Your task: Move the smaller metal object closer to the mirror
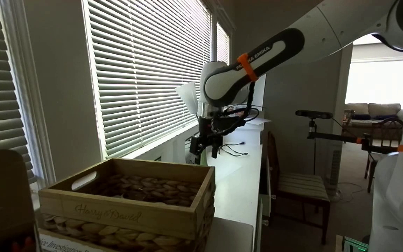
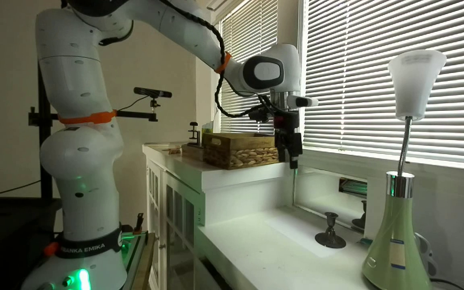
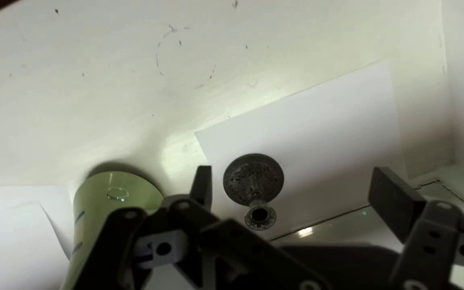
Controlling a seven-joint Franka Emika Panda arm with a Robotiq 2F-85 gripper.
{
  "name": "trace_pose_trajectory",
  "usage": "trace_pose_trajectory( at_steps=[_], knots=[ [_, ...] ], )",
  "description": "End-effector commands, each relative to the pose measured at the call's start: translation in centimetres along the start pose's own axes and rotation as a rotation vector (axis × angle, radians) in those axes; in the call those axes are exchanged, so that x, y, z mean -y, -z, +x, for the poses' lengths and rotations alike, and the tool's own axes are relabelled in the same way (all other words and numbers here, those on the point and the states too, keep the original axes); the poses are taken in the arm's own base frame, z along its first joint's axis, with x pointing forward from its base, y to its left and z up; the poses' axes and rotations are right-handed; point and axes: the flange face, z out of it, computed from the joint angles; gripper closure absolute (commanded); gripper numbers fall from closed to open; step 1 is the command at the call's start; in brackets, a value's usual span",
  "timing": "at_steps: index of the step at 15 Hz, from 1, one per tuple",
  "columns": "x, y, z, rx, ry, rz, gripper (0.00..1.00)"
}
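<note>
i see the metal candlestick (image 2: 330,238) standing upright, lower than the gripper (image 3: 296,187) and well apart from its wide-spread fingers

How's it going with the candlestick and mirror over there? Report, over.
Gripper open, empty, hanging above the counter. Candlestick upright on paper, short of the mirror. Green lamp close by, possibly a bump risk.

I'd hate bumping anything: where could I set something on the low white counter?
Bare: between its front edge and the sheet under the candlestick; more narrowly, between that sheet and the raised step. Crowded: between the candlestick, green lamp and mirror.
</note>
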Motion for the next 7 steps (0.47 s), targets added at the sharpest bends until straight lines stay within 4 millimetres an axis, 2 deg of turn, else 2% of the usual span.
trace_pose_trajectory(
  at_steps=[1, 2, 4, 7],
  knots=[
    [-1.1, 1.4, -4.1, 0.053, -0.060, 0.119, 0.00],
    [-0.8, 0.9, -1.7, 0.034, -0.044, 0.052, 0.00],
    [-1.0, 1.5, -2.1, 0.026, -0.046, 0.060, 0.00],
    [-0.9, 1.1, -1.9, 0.032, -0.044, 0.059, 0.00]
  ],
)
